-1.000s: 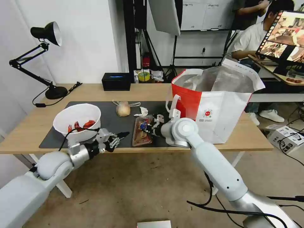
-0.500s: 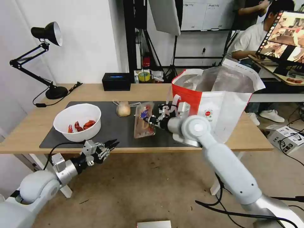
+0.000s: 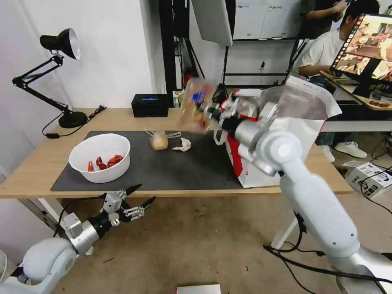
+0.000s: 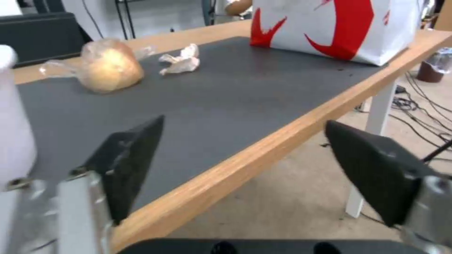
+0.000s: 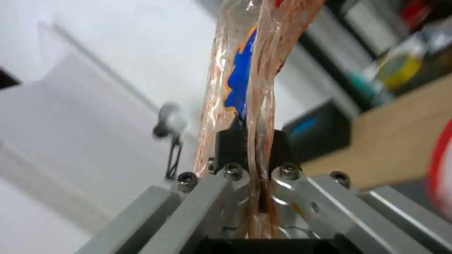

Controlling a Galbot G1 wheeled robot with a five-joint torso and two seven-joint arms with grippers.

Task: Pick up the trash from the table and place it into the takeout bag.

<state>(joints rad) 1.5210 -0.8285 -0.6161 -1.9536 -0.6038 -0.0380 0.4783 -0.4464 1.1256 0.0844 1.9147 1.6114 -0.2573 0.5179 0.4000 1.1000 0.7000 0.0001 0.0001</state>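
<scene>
Left gripper (image 3: 138, 195), fingers spread, has been moved just past the surface (image 3: 36, 163) front edge and hangs idle over the floor, away from the bowl (image 3: 100, 157). On the mat (image 3: 175, 169), the knotted bag (image 3: 159, 141) and tissue (image 3: 183, 144) lie just beside each other, untouched. The tray (image 3: 197, 105), flat on the mat a second ago, has been lifted well clear and is held upright, pinched at its rim by the closed fingers of the right gripper (image 5: 252, 148). It is carried just left of the takeout bag (image 3: 286, 134), near rim height. One item is judged nearly delivered; three remain. Open room lies above the bag's mouth; its near rim and handle (image 3: 219, 136) must be cleared.
</scene>
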